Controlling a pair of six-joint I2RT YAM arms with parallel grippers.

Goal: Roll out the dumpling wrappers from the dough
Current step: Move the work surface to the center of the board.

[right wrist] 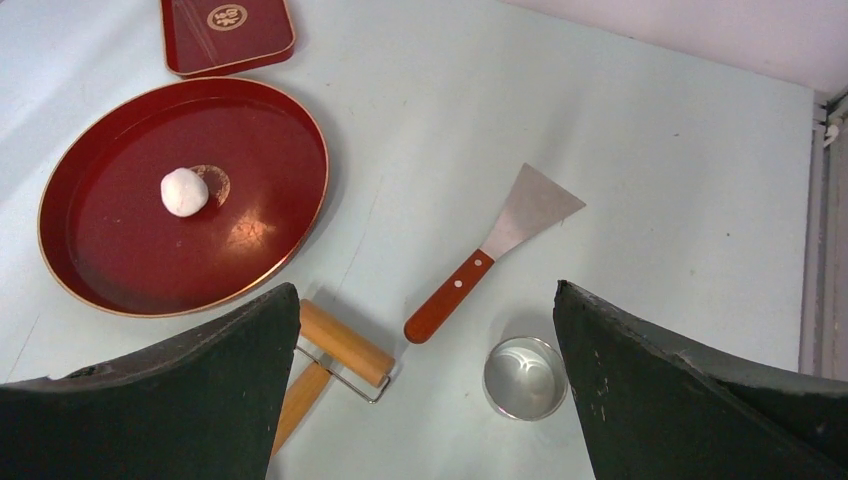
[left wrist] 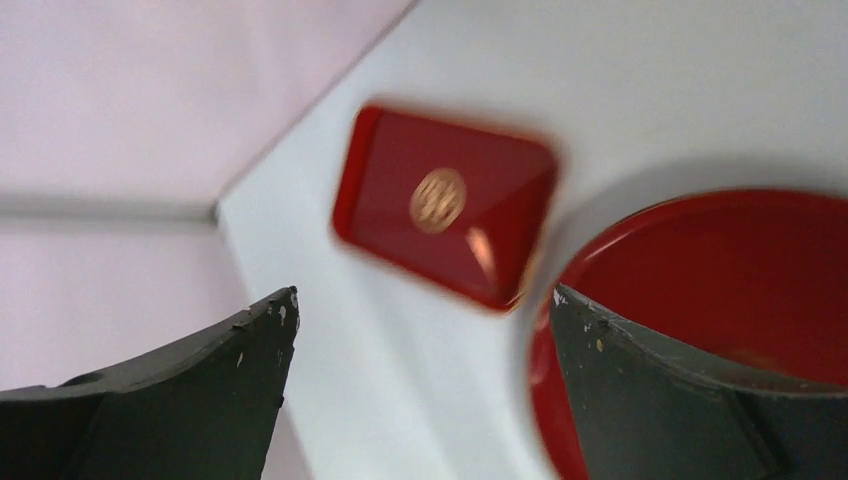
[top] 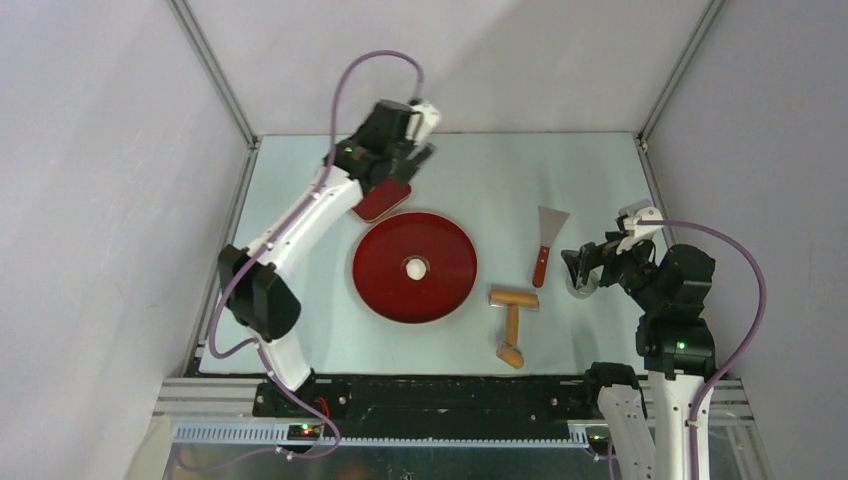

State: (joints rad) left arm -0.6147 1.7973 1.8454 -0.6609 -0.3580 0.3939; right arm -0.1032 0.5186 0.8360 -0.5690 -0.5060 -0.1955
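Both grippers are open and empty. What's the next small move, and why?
Probably bring the left gripper down to the edge of the round red tray to shift it toward the right. The dough is an unflattened ball on the round red tray, and the roller lies untouched beside it, nearer the right arm.

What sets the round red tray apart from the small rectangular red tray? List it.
Shape: the round tray is a disc; the rectangular tray has rounded corners. Size: the round tray is larger than the rectangular tray. Contents: the round tray holds a white dough ball at its middle; the rectangular tray holds nothing, showing a gold emblem. Both are glossy dark red, rimmed, flat on the table.
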